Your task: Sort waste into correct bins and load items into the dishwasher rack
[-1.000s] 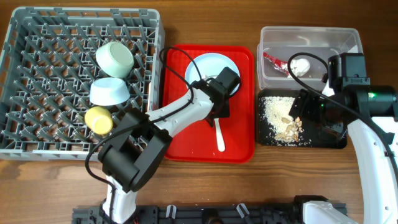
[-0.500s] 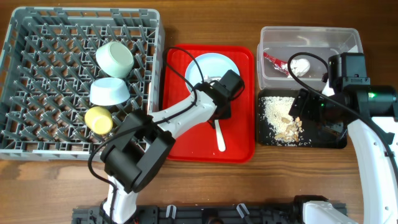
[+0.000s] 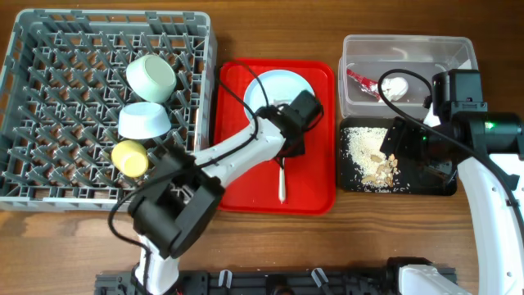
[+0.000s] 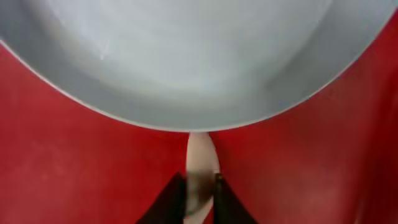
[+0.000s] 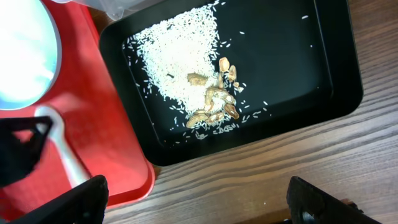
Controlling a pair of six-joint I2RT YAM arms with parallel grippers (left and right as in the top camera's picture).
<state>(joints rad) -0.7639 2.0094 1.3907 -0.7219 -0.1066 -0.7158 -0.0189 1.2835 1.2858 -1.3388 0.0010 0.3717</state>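
My left gripper point(image 4: 200, 183) is down on the red serving tray point(image 3: 315, 184), just on the near side of the white plate point(image 3: 282, 86), which lies in the tray's far half. My two dark fingers point(image 4: 169, 198) are pinched on a white plastic utensil point(image 4: 200, 155). The short end past my fingertips reaches the plate's rim, and the long part lies on the tray, pointing at its near edge. It may be the spoon, but the working end is too small for me to be sure.

My right gripper point(image 5: 199, 183) hangs to the right of the red serving tray, over the near edge of the black tray point(image 5: 298, 74). Its fingers are spread wide with nothing between them. The black tray sits just beside the red one and holds the rice crumbs point(image 5: 180, 56), with a few beige bits among them.

Behind the black tray, also right of the red tray, the clear tub point(image 3: 458, 57) holds the red wrapper point(image 3: 360, 79) and the tissue ball point(image 3: 396, 85).

Left of the red tray and close against it is the dishwasher rack point(image 3: 65, 98). Among its pegs are a pale green bowl point(image 3: 151, 75), a light blue bowl point(image 3: 144, 121) and the yellow cup point(image 3: 131, 157), all on the side nearest the red tray.
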